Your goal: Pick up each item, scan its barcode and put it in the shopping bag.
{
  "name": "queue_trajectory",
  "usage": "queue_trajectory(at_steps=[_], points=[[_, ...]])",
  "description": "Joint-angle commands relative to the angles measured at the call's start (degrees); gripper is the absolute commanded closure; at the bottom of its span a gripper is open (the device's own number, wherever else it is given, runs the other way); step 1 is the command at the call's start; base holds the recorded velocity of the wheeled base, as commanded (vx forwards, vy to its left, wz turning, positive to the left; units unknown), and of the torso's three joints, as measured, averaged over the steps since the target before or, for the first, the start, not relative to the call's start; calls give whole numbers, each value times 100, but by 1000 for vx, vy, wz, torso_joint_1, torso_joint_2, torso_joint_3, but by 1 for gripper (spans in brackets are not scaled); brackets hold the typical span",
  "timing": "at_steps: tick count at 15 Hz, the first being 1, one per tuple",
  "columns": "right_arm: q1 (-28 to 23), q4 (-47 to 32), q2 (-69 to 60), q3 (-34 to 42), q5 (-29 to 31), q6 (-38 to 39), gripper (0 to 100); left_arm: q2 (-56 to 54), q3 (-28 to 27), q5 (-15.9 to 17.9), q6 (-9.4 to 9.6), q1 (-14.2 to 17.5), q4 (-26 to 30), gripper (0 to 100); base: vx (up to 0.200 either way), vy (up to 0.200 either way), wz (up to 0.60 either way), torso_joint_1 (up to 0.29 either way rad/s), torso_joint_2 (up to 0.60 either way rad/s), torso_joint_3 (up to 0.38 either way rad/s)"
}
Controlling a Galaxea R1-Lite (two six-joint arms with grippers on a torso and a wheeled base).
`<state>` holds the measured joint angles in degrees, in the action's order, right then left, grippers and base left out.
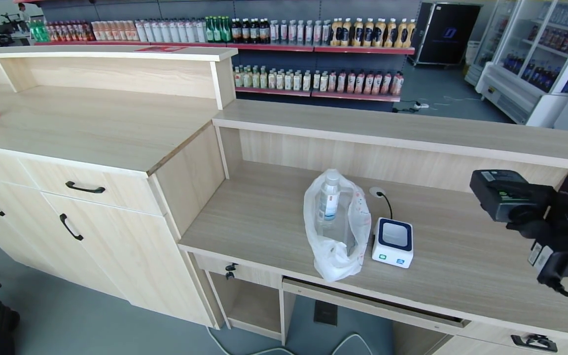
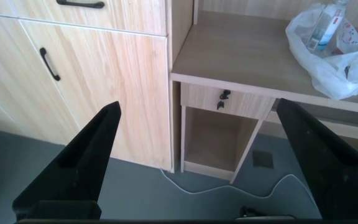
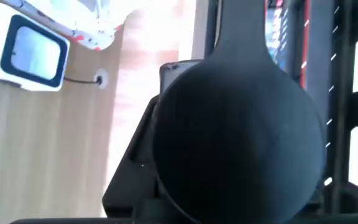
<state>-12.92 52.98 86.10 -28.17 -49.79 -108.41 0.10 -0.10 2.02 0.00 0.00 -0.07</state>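
Right gripper (image 1: 506, 197) is hovering over the counter (image 1: 461, 256). A dark round mass (image 3: 238, 130) is blocking its wrist view, held in its grasp. Left gripper (image 2: 197, 104) is gaping, holding nothing. Well left of the right gripper, the shopping bag (image 1: 336, 246) is sitting with a bottle (image 1: 329, 197) upright inside, cap up. The scanner (image 1: 392, 241) is standing between.

Crinkled translucent plastic shopping bag (image 1: 336, 236), glossy white scanner (image 1: 392, 242), matt woodgrain counter (image 1: 461, 256)

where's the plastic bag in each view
Head view: the plastic bag stands mid-desk, just beside the white scanner.
Left wrist view: the bag sits on the desk near its front edge.
Right wrist view: the bag's printed edge shows next to the scanner.
Shared landmark: the light wood desk.
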Motion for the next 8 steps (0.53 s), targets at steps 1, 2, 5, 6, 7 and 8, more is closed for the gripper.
queue_trajectory(at_steps=[1,2,5,6,7,8], points=[[1450,72,-929,163,-277,-1798,100,-1,1,0,0,0,-1,0,0,0,0,0,0,0],[1837,72,-1122,233,-251,-2369,100,-1,1,0,0,0,-1,0,0,0,0,0,0,0],[2769,-16,-1860,286,-251,-3520,100,-1,1,9,0,0,-1,0,0,0,0,0,0,0],[3076,-174,-2036,304,-260,-3801,100,-1,1,9,0,0,-1,0,0,0,0,0,0,0],[3322,-306,-2089,304,-295,-3960,100,-1,1,0,0,0,-1,0,0,0,0,0,0,0],[3577,-376,-2194,295,-295,-4118,100,-1,1,0,0,0,-1,0,0,0,0,0,0,0]])
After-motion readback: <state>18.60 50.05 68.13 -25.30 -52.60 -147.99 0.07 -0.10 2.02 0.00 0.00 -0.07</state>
